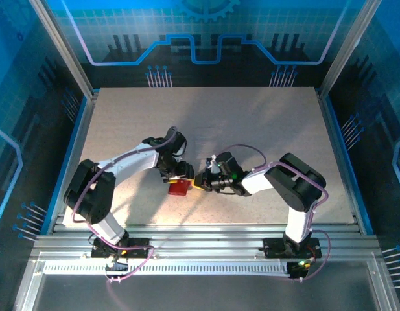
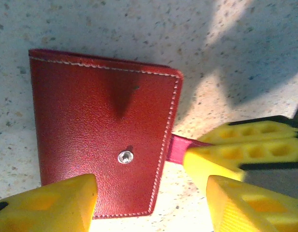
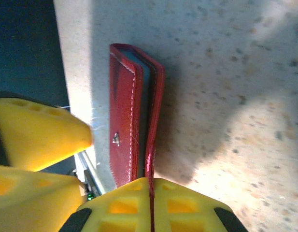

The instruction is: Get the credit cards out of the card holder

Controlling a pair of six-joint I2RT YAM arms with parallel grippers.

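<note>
While the holder point(image 2: 100, 125) lies flat and folded shut on the table point(image 2: 139, 29), near its middle and just ahead of both arms, no card is out yet, so the job looks to be at its opening step. Between the red covers, in the right wrist view, runs a bluish strip point(image 3: 145, 96); whether that is a card edge or lining I cannot tell. From the holder's long side sticks the tab point(image 2: 180, 147). The right gripper point(image 3: 151, 186) is clamped on it, fingers pressed together with the red strap pinched between them. That grip, I judge, is meant to pull the clasp free so the cover can swing open. The left gripper point(image 2: 151, 188) stands with jaws apart at the holder's far edge, one finger point(image 2: 47, 203) over a corner of the cover and the other out over bare table beside the tab; it holds nothing. Its place makes sense as a brace — set to pin the case so it does not slide when the tab is tugged. A small metal stud point(image 2: 125, 156) sits on the outer cover, marked with a star, and white stitching runs along the rim. No brand, label or writing can be read on the holder, the fingers or the table
</note>
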